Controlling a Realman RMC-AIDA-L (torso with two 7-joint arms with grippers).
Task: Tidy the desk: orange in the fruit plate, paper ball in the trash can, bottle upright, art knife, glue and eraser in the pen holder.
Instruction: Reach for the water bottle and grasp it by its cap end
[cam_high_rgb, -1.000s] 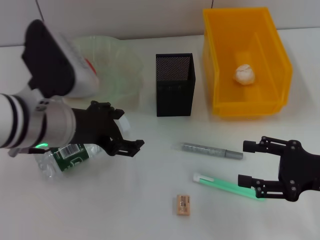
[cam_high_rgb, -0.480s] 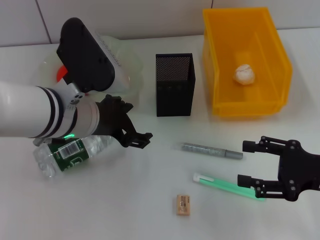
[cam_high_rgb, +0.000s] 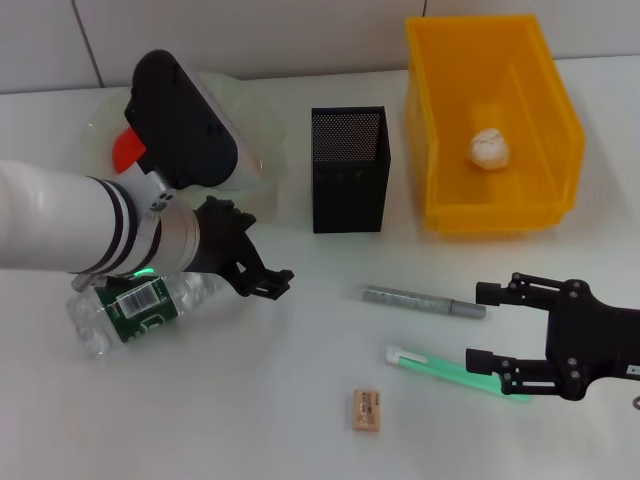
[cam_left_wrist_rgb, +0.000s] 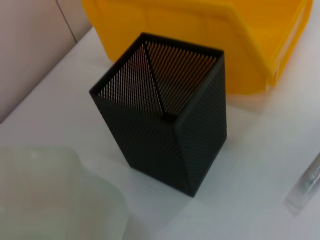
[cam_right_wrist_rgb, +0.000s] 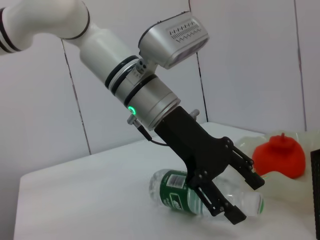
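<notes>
Left gripper (cam_high_rgb: 262, 272), fingers spread, hovers just above the bottle (cam_high_rgb: 135, 312) lying on its side at the left. Far right, the trash can (cam_high_rgb: 540, 205) holds the paper ball (cam_high_rgb: 489, 147). Right gripper (cam_high_rgb: 484, 327) hovers open above the green glue (cam_high_rgb: 445, 371); eraser (cam_high_rgb: 366, 410) lies near-centre.

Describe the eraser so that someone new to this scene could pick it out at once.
Start at the black mesh pen holder in the middle of the white desk and come straight toward the robot, past the grey art knife and the green glue stick. The eraser lies alone at the near edge: small, tan and blocky, while its neighbours are long and thin.
</notes>
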